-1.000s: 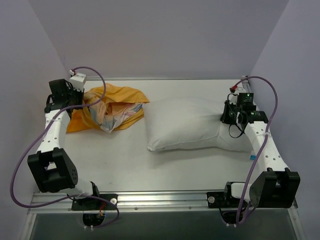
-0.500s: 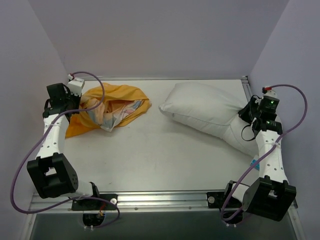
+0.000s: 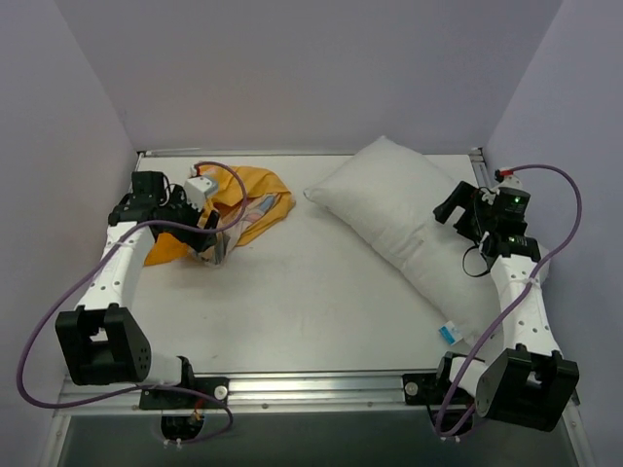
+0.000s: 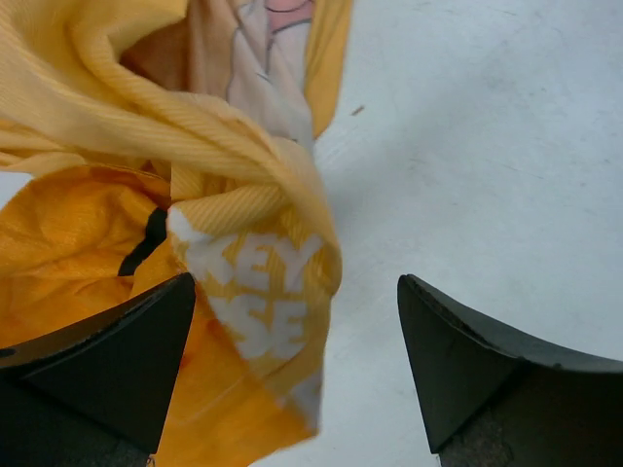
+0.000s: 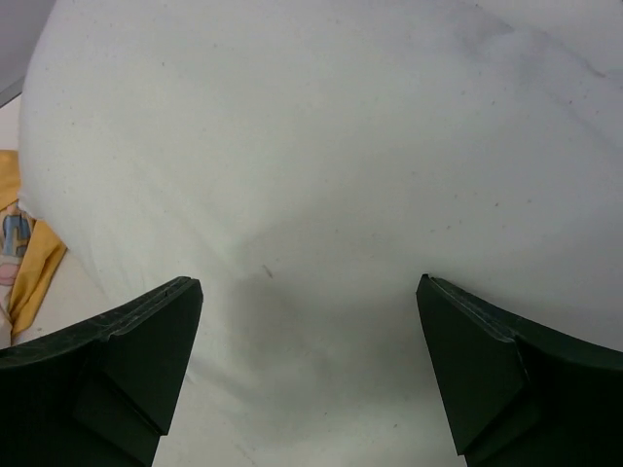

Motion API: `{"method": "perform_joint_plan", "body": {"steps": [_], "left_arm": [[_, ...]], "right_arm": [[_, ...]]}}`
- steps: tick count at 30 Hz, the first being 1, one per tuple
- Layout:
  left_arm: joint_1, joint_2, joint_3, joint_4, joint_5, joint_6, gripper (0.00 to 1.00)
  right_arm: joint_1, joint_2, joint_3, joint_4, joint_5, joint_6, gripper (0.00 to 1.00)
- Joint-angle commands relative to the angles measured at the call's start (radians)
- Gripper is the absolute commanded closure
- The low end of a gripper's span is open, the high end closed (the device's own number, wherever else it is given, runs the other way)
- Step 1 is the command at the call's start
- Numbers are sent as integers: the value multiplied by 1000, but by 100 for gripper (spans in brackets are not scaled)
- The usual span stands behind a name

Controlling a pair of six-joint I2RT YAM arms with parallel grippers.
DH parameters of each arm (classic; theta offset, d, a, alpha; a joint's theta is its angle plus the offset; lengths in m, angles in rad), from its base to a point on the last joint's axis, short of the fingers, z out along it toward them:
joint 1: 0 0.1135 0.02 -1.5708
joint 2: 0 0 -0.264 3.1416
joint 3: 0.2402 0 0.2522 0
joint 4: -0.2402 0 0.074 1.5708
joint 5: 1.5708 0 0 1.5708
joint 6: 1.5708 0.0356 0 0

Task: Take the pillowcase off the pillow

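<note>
The plump white stuffed pillow [image 3: 409,229] is lying diagonally on the right of the table [image 3: 292,292], only just apart from the crumpled orange-yellow fabric pillowcase [image 3: 255,190] at left, so this is looking done (just my read). The right gripper [image 5: 310,284] is hovering over the pillow and the left gripper [image 4: 297,287] over the pillowcase, both gaping wide, gripping nothing. I'm thinking lifting the 2 straight up is the way, avoiding snags.

Even, soft light from above, no glare. Overhead view sharp, faint shadows on the tabletop [image 3: 311,292]. Wrist views show dark, slightly blurred jaws at the lower corners.
</note>
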Motion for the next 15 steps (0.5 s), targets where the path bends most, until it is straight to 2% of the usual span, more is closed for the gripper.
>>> {"method": "perform_joint_plan", "body": {"steps": [1,5,6,8,11,15], "left_arm": [[6,-90,74,-123,124,11,6],[23,-152,105,-71,-87,-159,6],[39,-156,123,-82,-176,-185,6],[75,-162,137,-109,-230,-230,6],[156,-188,111,-154,-261,-236,6],[217,-263,-25,-113,-395,-225,6]], "right_arm": [[36,-7,100,-53,69,-40,0],[55,13,174,-177,130,-61,0],[56,18,181,-193,138,-61,0],[56,27,191,-231,172,-50,0],[56,27,180,-251,189,-45,0],[56,22,163,-256,204,-41,0]]}}
